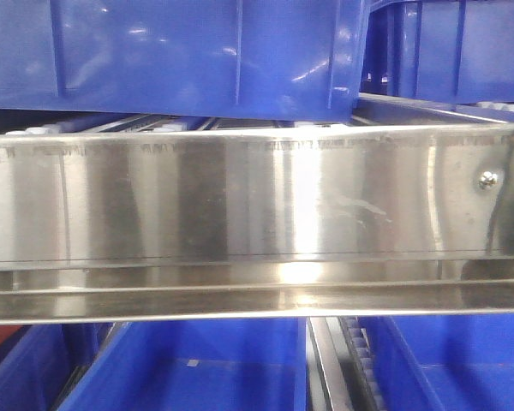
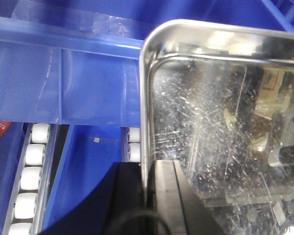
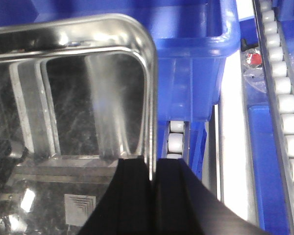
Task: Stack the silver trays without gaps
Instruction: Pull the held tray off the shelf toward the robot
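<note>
The left pincer [image 2: 147,171] is closed to a narrow slot on the left rim of a silver tray [image 2: 225,122], with one finger outside the rim and one inside the pan. The right pincer [image 3: 152,166] clamps a tray's right rim in the same manner. Each gripped rim hangs above blue bins [image 2: 88,83] and roller tracks [image 3: 284,98], with open room outboard of the rounded corners. In the front view a steel shelf rail [image 1: 257,205] spans the frame.

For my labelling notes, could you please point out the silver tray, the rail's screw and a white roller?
silver tray [image 2: 210,122], left wrist view, on its scratched floor
screw [image 1: 488,180], front view, on its head
white roller [image 3: 177,143], right wrist view, on its middle
</note>
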